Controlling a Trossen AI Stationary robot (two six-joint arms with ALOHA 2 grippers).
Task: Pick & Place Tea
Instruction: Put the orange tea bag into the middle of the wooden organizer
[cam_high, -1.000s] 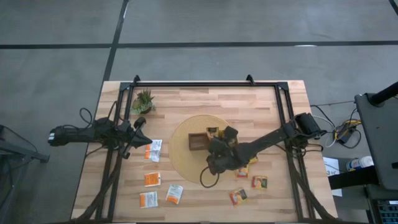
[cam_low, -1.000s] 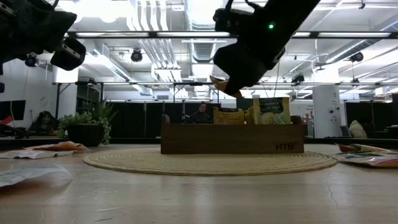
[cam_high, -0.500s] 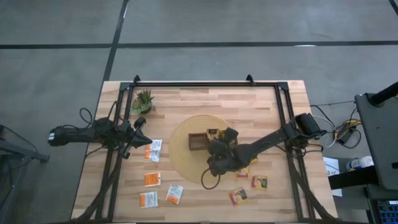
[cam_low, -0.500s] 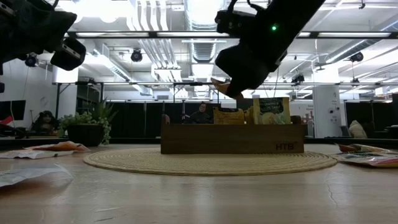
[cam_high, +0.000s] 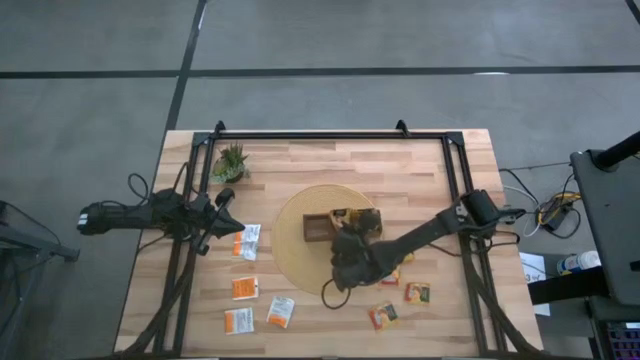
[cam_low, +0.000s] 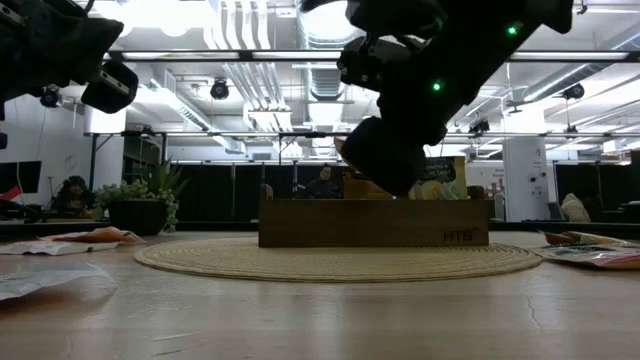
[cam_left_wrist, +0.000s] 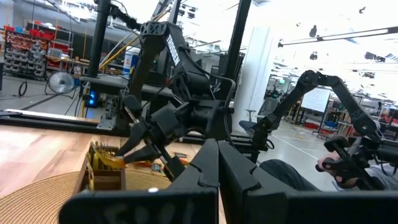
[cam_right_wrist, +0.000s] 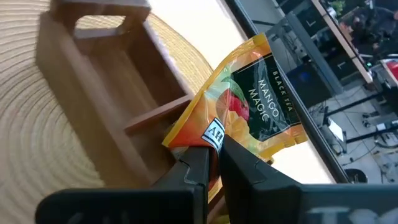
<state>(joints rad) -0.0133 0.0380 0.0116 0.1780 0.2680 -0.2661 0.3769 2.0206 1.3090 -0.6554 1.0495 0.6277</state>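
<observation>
our right hand grips an orange-and-green foil mango tea sachet over the dark brown divided wooden tray at table centre. placement is under way; next we lower it into a compartment. our left hand, clenched empty, waits at nine o'clock.

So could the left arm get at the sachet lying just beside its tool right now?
Probably yes: the left tool is shut and carries nothing, the white-and-orange sachet lies right next to it on bare table, and the right tool is busy over the tray.
</observation>
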